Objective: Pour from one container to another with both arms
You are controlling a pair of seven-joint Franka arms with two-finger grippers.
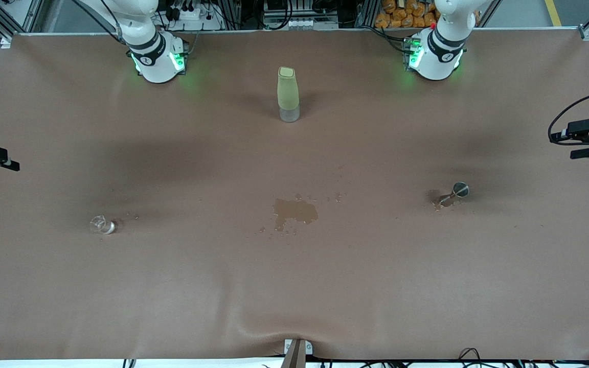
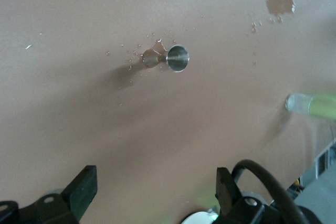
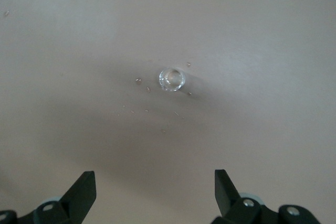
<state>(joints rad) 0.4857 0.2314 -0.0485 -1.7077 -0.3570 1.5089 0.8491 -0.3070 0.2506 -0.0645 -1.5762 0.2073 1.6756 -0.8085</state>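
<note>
Reaching for both vessels comes first, and neither has been touched yet. The glass cup stands on the brown surface toward the right arm's end, with a few droplets around it; the metal jigger stands toward the left arm's end, ringed by small splashes. A wet patch lies between them, about midway, and a tall pale-green bottle stands farther from the front camera, between the two arm bases.

The right hand hangs high over the cup with its fingers spread wide and empty. The left hand hangs high over the jigger, equally wide and empty.

To do this step well, each hand should probably come straight down with its fingers straddling its vessel. The cup is small, clear and likely slippery when wet, so the right hand should close on its side wall low enough to hold firm yet leave the rim free for tipping. The jigger looks best gripped at its narrow waist, kept upright. A sideways approach risks knocking either one over, since both are light.
</note>
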